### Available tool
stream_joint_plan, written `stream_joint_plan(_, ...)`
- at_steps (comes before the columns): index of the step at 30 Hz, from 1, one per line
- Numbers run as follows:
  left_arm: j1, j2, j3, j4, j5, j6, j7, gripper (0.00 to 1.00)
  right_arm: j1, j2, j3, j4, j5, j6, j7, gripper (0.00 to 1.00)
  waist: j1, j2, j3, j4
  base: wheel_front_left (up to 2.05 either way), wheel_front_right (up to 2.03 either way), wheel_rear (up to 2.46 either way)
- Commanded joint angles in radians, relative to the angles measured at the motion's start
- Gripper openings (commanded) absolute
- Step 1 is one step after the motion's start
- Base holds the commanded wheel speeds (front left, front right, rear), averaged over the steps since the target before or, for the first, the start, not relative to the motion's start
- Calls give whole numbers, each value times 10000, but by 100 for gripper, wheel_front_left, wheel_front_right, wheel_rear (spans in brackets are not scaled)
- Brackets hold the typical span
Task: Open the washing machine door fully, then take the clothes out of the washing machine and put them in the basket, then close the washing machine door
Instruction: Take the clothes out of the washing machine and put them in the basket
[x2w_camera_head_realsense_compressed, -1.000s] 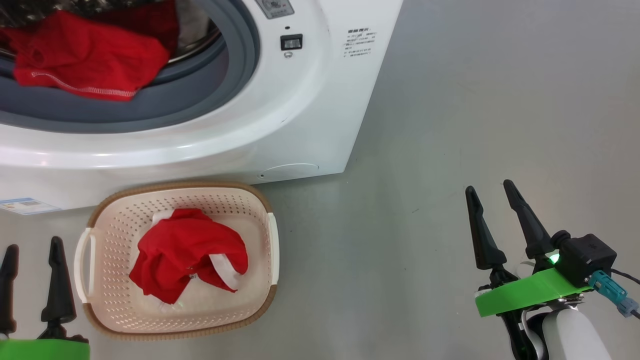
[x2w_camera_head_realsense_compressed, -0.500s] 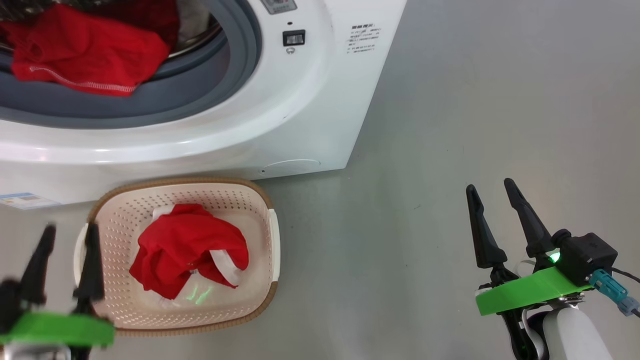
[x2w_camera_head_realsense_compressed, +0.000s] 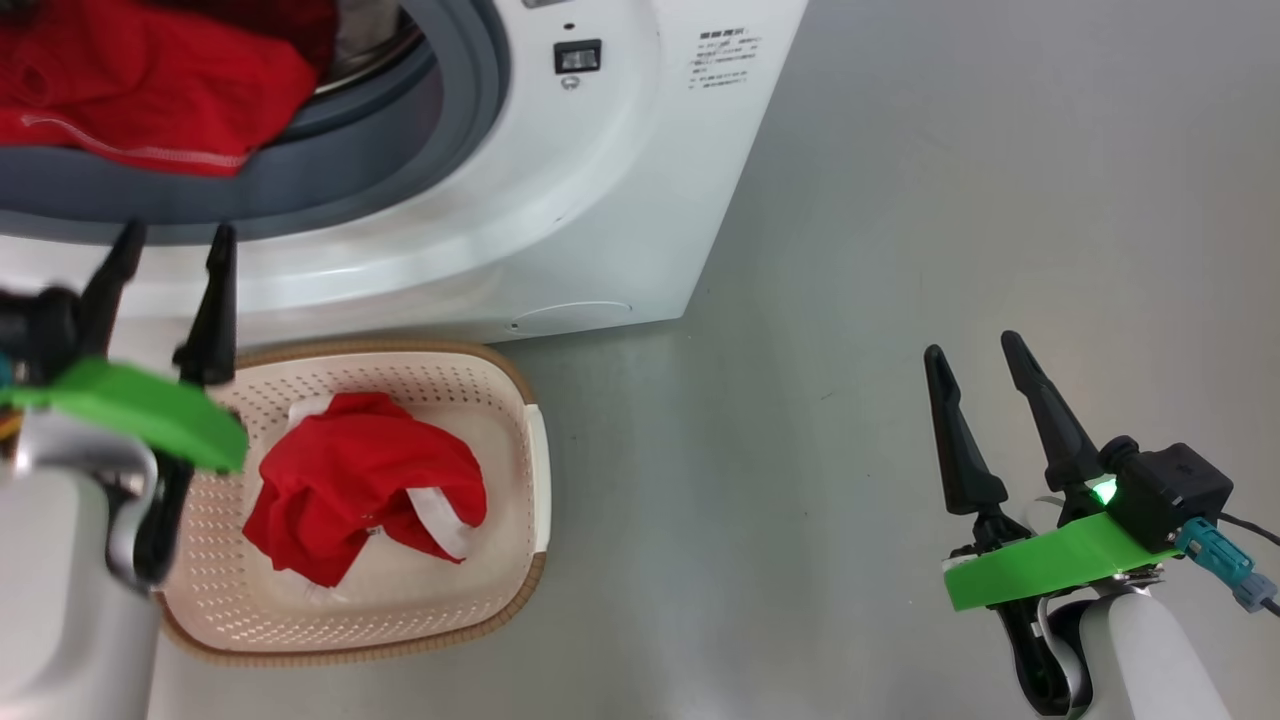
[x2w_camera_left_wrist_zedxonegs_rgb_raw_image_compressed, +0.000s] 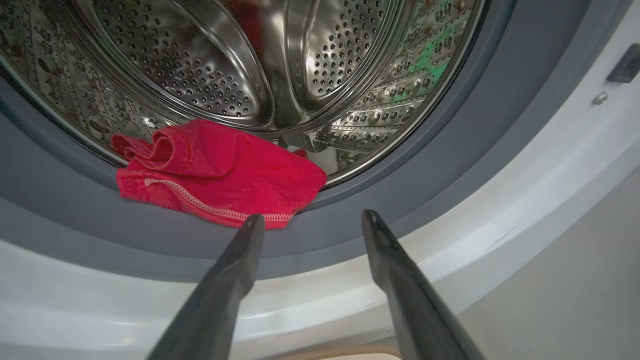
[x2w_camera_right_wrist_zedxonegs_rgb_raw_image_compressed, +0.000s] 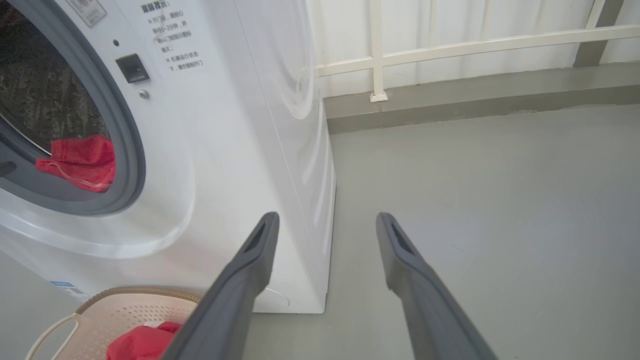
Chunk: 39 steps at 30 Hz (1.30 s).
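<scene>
The left gripper (x2w_camera_left_wrist_zedxonegs_rgb_raw_image_compressed: 312, 220), jaws wide and empty, has moved within the last second from beside the basket (x2w_camera_head_realsense_compressed: 400, 350) to the mouth of the washing machine (x2w_camera_head_realsense_compressed: 600, 200). It now points at the red garment (x2w_camera_left_wrist_zedxonegs_rgb_raw_image_compressed: 220, 170) draped over the grey door seal (x2w_camera_left_wrist_zedxonegs_rgb_raw_image_compressed: 450, 150). A crumpled red garment (x2w_camera_head_realsense_compressed: 360, 480) already lies in the basket, so a second fetch looks begun. The right gripper (x2w_camera_head_realsense_compressed: 972, 350) hangs open and empty over the floor (x2w_camera_head_realsense_compressed: 900, 200).

1. One big white front-loading washing machine (x2w_camera_head_realsense_compressed: 560, 200).
2. One small cream perforated plastic basket (x2w_camera_head_realsense_compressed: 470, 400) with a brown rim.
3. Two bright red fabric garments: one red garment (x2w_camera_left_wrist_zedxonegs_rgb_raw_image_compressed: 220, 175) in the machine, one red garment (x2w_camera_head_realsense_compressed: 360, 480) in the basket.
4. Two dark-fingered grippers: left gripper (x2w_camera_head_realsense_compressed: 176, 232), right gripper (x2w_camera_head_realsense_compressed: 972, 345).
</scene>
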Motion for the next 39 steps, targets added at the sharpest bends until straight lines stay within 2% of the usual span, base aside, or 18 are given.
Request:
stream_joint_plan(1, -412, 434, 253, -67, 124, 105, 113, 100, -73, 22, 287, -227, 80, 16, -48, 100, 0, 0, 23, -38, 0, 0, 0)
stream_joint_plan(11, -2734, 572, -505, 2094, 592, 67, 1232, 100, -209, 22, 456, -236, 183, 16, -48, 100, 0, 0, 212, -233, 0, 0, 0)
stream_joint_plan(21, -4448, 556, -1333, 4328, 965, 1, 1712, 100, -355, 22, 684, -275, 315, 16, -48, 100, 0, 0, 459, -449, 0, 0, 0)
stream_joint_plan(30, -5584, 751, -1905, 6045, 1240, -27, 1735, 100, -565, 22, 1008, -339, 475, 16, -48, 100, 0, 0, 819, -800, 0, 0, 0)
stream_joint_plan(39, -6217, 969, -1998, 7230, 1175, -34, 1382, 100, -603, 22, 1101, -429, 596, 16, -48, 100, 0, 0, 1145, -1125, 0, 0, 0)
